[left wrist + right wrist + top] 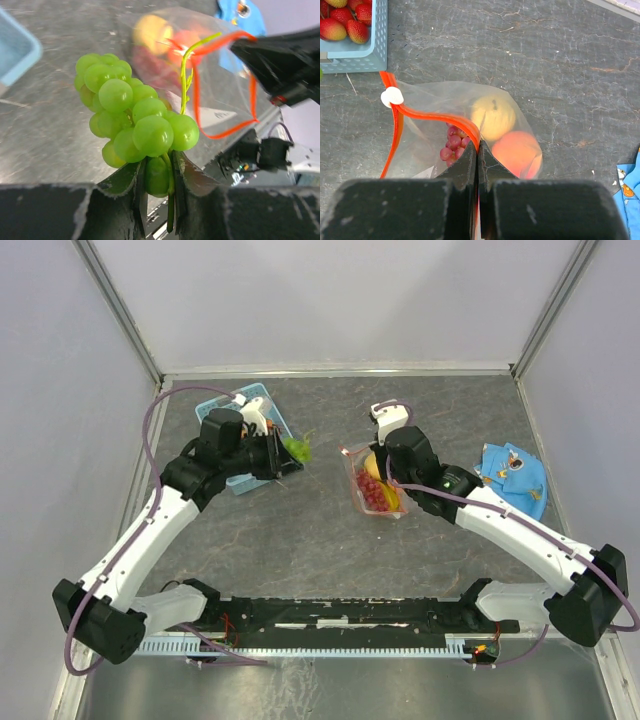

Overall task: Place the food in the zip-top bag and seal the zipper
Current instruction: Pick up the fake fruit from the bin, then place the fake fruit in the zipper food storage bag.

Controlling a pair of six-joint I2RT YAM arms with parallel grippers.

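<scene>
On the tabletop [300,550], centre-right, you have the zip-top bag [375,488], mouth facing left and zipper [435,116] running approx. far-to-near in the top view. Your right end effector [477,150] is pinched on the zipper edge, prob. to hold the mouth open. The left end effector [157,175] clamps the grapes [135,125], stem toward that mouth, ready for insertion.

dark grey stone-look table [320,540], light blue basket [225,400] back left, clear bag [357,480] of fruit [375,492] mid-table, blue cloth thing [512,475] far right
</scene>
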